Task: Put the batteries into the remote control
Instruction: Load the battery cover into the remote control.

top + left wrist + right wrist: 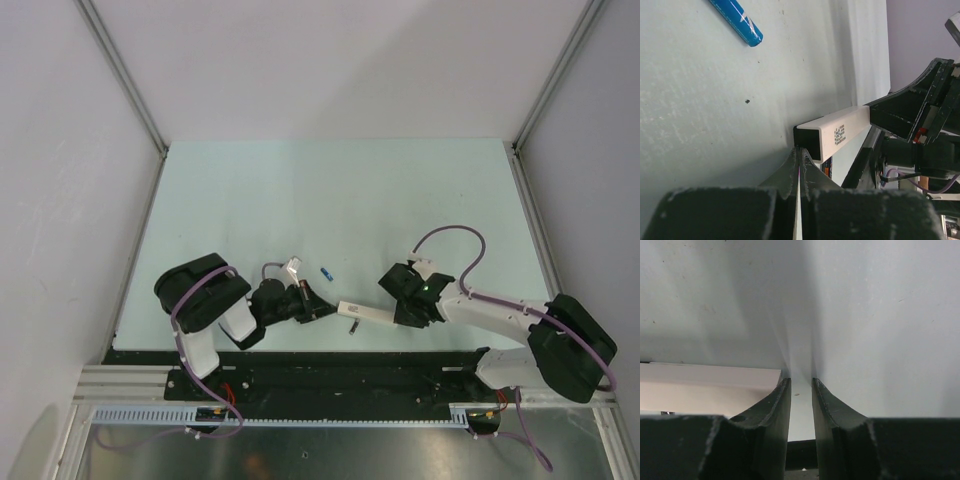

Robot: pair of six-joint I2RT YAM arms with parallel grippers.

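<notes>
Across the surface, the remote control lies along the near edge, about midway. Steady it first, I judge: brace it from both ends without shoving it over that edge, then go for the blue battery, which lies apart from it, a little toward the far edge. Your left end effector is pressed together and empty, tips right at the bar's dark end; I cannot tell if they touch. Your right end effector is barely parted, nothing between, with the bar beside one finger.
</notes>
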